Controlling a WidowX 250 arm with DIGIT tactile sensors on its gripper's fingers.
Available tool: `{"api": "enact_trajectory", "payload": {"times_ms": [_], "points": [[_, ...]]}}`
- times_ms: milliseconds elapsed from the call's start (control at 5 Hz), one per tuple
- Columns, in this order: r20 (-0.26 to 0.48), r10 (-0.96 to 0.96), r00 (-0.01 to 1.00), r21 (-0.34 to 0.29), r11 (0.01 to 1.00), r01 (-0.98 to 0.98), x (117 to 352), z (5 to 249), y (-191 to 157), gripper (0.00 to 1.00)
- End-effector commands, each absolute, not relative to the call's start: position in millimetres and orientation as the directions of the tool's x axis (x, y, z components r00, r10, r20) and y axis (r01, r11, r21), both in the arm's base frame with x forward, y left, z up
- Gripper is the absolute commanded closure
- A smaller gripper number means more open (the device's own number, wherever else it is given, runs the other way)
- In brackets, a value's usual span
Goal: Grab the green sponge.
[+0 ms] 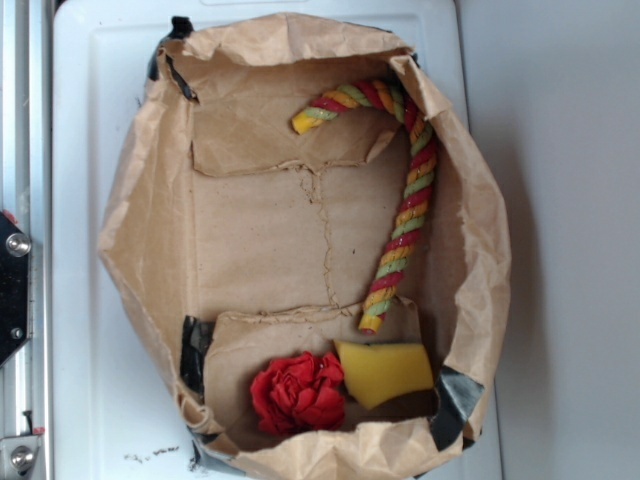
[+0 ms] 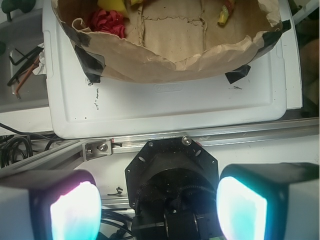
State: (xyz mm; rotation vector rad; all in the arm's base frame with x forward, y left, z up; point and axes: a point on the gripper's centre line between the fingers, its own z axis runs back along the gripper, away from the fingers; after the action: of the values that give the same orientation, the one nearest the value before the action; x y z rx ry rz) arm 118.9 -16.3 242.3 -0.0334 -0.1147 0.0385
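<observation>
Exterior view: a crumpled brown paper bag (image 1: 150, 250), cut down into an open tray and patched with black tape at its corners, sits on a white plastic lid (image 1: 85, 150). The small yellow foam wedge sponge (image 1: 384, 372), the one the task calls green, lies on the bag floor at the bottom of this view, right of centre, under a loose paper flap edge. A red ruffled fabric ball (image 1: 298, 391) sits just left of it, touching or nearly touching. A red-yellow-green twisted rope (image 1: 405, 210), hooked like a cane, runs up the right side of the bag; its lower end stops just above the sponge, its curved end bends left near the top wall. A black bracket on a metal rail (image 1: 12, 290) shows at the left edge. Gripper not in this view.

Wrist view: gripper (image 2: 160, 210) is in the near foreground, its two pads (image 2: 75, 212) glowing teal with a pink tinge, set wide apart, nothing between them. A black round mount and an aluminium rail sit beyond the pads. The bag lies far from the gripper, at the top of the frame on the white lid. Only a yellow corner of the sponge shows at the top edge, left of centre, with the red ball just below it. Rope end peeks in at upper right. Loose wires and hex keys (image 2: 22, 62) lie at far left.
</observation>
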Motion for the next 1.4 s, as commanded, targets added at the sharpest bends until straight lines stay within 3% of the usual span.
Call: {"api": "enact_trajectory", "payload": {"times_ms": [0,200,400,1200], "points": [[0.114,0.04,0.993,-0.036,0.999,-0.036,119,242,-16,0.0],[0.123,0.112,0.986,-0.02,0.994,-0.11,164,232,-16,0.0],[0.14,0.187,0.972,-0.021,0.982,-0.186,194,223,-9,0.0],[0.165,0.412,0.896,-0.09,0.911,-0.402,270,165,13,0.0]]}}
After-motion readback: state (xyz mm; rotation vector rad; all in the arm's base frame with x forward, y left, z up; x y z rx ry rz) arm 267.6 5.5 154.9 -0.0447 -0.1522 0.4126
